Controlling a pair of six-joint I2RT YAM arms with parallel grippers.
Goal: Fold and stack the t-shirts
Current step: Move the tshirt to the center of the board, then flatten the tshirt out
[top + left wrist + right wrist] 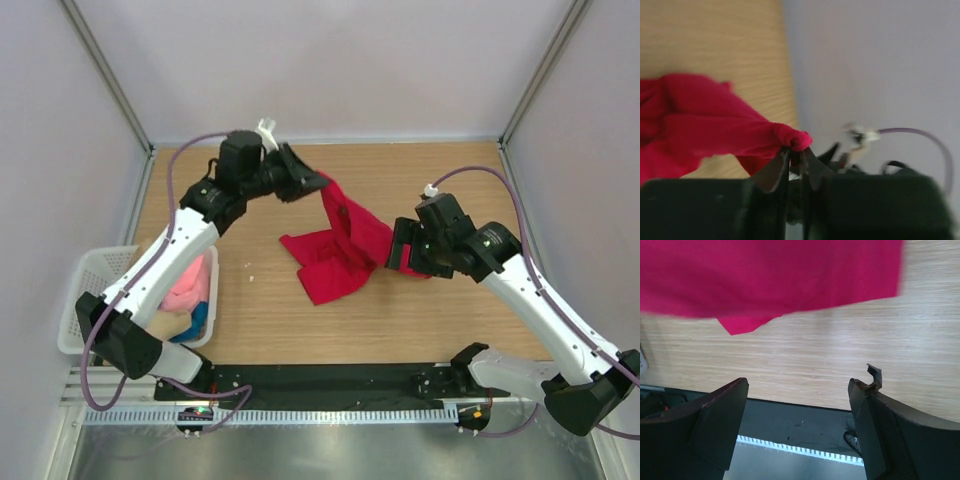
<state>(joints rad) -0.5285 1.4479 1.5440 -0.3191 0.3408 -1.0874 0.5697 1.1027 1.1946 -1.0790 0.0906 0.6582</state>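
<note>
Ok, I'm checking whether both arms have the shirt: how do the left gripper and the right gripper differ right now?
The left gripper has its jaws shut on a bunched edge of the red t-shirt; the right gripper has its jaws wide open with nothing between them. The left gripper is near the far edge of the table; the right gripper is nearer its middle. Both are black and close to the same shirt.
</note>
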